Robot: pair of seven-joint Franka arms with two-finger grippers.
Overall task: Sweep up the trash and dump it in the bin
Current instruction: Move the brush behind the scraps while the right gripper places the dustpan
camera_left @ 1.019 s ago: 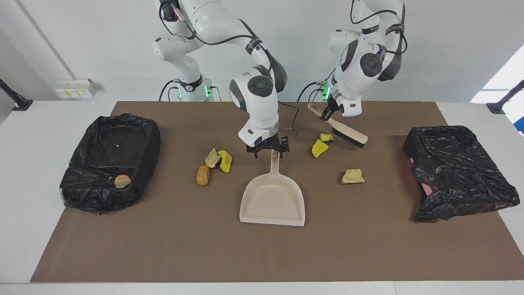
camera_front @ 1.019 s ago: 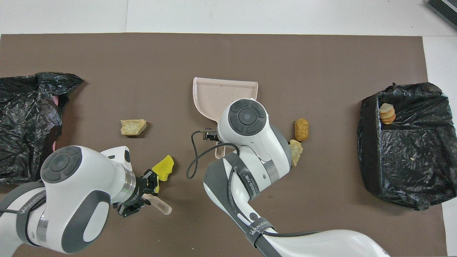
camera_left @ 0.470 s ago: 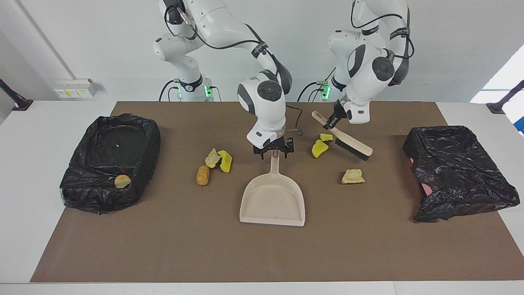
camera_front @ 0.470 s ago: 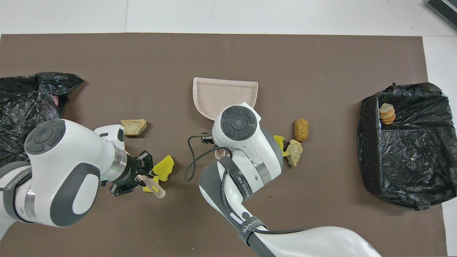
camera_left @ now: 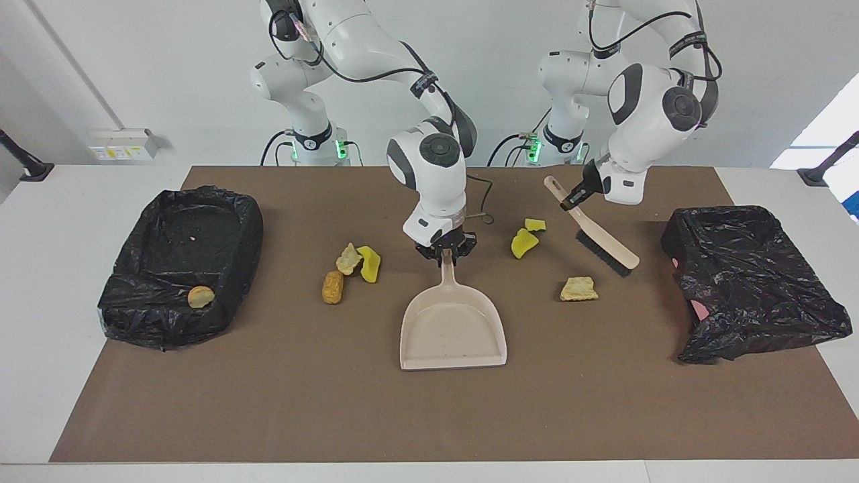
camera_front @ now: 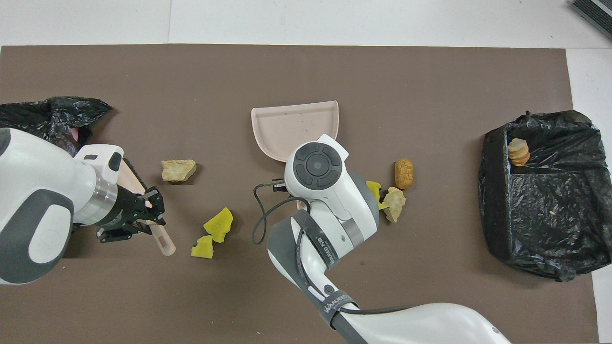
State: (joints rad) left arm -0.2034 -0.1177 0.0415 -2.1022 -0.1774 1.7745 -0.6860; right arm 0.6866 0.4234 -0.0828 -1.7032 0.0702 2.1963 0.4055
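My right gripper point(camera_left: 443, 252) is shut on the handle of the beige dustpan point(camera_left: 453, 329), which lies flat on the mat; the overhead view shows the pan point(camera_front: 294, 126) but my arm hides the gripper. My left gripper point(camera_left: 576, 199) is shut on the handle of the brush point(camera_left: 607, 245) and holds it tilted, bristles down. Two yellow sponge chunks point(camera_left: 523, 243) point(camera_left: 535, 225) and a pale beige lump point(camera_left: 578, 288) lie between brush and dustpan. A beige lump point(camera_left: 348, 258), a yellow chunk point(camera_left: 369, 263) and an orange-brown lump point(camera_left: 332, 286) lie toward the right arm's end.
A black-lined bin point(camera_left: 134, 315) stands at the right arm's end of the mat with one pale lump point(camera_left: 200, 296) in it. A crumpled black bag point(camera_left: 751, 275) over a bin lies at the left arm's end, close to the brush. The brown mat covers the table.
My left gripper carried the brush away from the yellow chunks toward the left arm's end. My right gripper closed on the dustpan handle and the pan turned slightly.
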